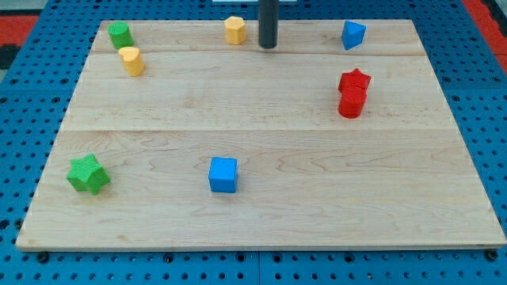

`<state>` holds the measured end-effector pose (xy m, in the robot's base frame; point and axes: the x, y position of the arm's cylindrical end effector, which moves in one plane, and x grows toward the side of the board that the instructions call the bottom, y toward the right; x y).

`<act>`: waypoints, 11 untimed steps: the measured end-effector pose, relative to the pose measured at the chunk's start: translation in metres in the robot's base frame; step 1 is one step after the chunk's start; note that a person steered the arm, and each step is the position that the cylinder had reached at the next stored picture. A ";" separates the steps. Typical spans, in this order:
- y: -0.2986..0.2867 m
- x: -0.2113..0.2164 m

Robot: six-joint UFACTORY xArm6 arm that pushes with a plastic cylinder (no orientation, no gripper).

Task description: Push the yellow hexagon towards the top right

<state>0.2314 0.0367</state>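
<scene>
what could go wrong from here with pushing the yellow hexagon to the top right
My tip sits on the view's right of the yellow hexagon, the side it must travel toward, so a push from here would likely send it left. The hexagon is also close to the board's top edge and may slide off. Circling round could clip it. The blue triangle sits near the top right.

Bright, even overhead light falls on the pale wooden board (261, 150); blocks on it cast only faint, short shadows. Focus is sharp, with no glare and slight softness at the board's far edge.
</scene>
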 end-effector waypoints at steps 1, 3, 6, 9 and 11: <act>0.106 -0.039; 0.128 0.035; -0.132 0.009; 0.011 -0.019; 0.070 -0.004</act>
